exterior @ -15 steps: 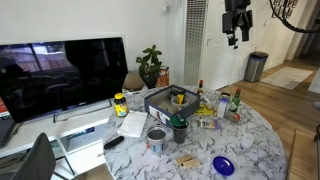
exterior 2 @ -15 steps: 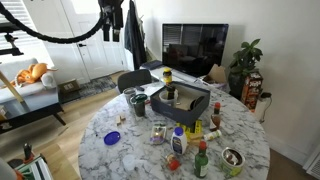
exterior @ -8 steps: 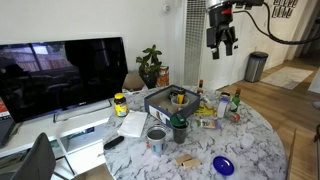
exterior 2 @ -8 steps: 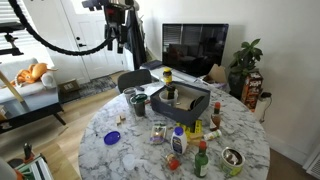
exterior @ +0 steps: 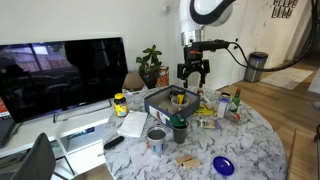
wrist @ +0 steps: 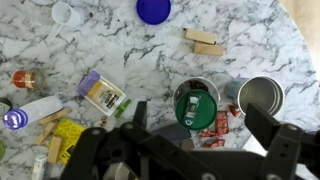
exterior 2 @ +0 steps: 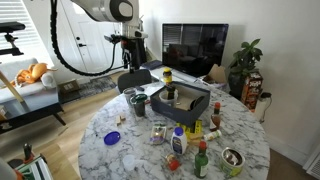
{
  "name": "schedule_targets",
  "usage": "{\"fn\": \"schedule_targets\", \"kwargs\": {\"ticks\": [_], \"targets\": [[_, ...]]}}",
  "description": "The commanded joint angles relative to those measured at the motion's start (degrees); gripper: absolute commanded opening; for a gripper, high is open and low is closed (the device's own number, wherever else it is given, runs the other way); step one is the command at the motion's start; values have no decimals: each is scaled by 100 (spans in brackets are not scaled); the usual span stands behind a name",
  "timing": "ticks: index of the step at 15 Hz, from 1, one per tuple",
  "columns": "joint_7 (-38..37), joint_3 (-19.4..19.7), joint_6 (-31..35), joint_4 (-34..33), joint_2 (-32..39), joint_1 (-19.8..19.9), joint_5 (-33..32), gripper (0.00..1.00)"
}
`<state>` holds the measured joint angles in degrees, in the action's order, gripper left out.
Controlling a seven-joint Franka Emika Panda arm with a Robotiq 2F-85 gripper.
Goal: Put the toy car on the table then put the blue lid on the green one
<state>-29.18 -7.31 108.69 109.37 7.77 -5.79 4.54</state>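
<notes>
The table has bare marble toward its rim beyond the green lid, above which the gripper hangs high in free air, jaws spread wide, while the blue lid lies well apart from the green lid, which holds a dark shape, seemingly the car.

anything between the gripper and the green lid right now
Nothing visible does. The gripper hangs open in free air above the table, and the wrist view shows the green lid below it, in plain sight between the fingers.

Glossy marble-patterned table, shiny metal can, matt wooden block
</notes>
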Motion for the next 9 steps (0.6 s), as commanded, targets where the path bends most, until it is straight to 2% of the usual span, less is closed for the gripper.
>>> {"fn": "schedule_targets", "kwargs": {"ticks": [1, 2, 3, 7, 9], "targets": [[-846, 87, 114, -279, 598, -300, -402, 100], [-841, 100, 29, -320, 684, -347, -507, 100], [-549, 104, 128, -109, 429, -261, -239, 100], [-704, 122, 127, -261, 677, -355, -367, 100], [-607, 104, 344, -240, 837, -344, -210, 100]]}}
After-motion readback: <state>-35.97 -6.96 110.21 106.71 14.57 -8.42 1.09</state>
